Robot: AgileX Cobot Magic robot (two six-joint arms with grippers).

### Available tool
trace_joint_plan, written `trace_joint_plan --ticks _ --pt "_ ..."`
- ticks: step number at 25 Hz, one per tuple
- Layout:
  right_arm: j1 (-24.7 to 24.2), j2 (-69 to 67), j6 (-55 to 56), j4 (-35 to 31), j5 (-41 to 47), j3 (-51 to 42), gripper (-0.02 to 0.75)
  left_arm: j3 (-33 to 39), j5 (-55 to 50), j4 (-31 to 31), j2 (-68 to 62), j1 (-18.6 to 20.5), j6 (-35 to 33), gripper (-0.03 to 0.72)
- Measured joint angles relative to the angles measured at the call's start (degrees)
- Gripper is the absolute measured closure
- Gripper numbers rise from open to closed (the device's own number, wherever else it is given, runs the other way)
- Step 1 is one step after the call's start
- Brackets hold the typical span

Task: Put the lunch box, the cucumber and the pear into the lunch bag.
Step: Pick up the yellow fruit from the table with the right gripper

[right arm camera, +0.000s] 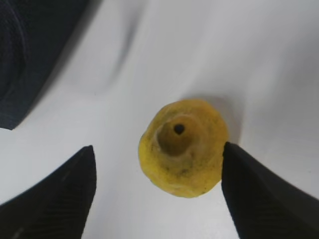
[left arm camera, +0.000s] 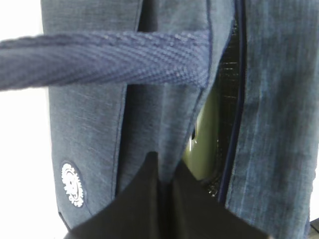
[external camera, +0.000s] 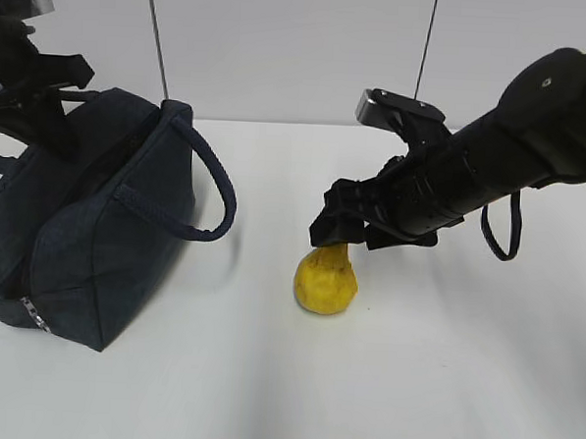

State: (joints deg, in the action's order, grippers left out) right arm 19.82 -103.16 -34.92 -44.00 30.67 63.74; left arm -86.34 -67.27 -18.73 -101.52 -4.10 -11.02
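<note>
1. Starting at your left, note the dark navy fabric lunch bag (external camera: 96,229) standing on the white table (external camera: 412,383), its loop handles raised and its top gaping.
2. Your left gripper (left arm camera: 162,172) sits at the bag's mouth with its jaws pressed together; whether they pinch the fabric you cannot tell.
3. Inside the opening, the left wrist view shows you a pale sage-green surface (left arm camera: 204,139), apparently the lunch box lid.
4. Moving right, find the yellow, brown-blotched pear (external camera: 325,278) upright on the table, well apart from the bag.
5. Your right gripper (right arm camera: 158,186) straddles the pear's top, jaws spread wide; the right finger (right arm camera: 259,194) just meets the fruit, the left stands clear, nothing held.
</note>
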Motion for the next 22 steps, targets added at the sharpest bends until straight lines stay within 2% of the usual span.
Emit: trace_joint_plan --ticks 16,22 --pt "0.0 -7.8 -1.5 -0.5 0.7 4.4 0.157 0.0 0.0 -1.1 0.0 0.0 0.1 0.687" --pt "0.0 -7.9 -1.7 -0.5 0.7 4.6 0.245 0.0 0.0 -1.2 0.0 0.0 0.1 0.687"
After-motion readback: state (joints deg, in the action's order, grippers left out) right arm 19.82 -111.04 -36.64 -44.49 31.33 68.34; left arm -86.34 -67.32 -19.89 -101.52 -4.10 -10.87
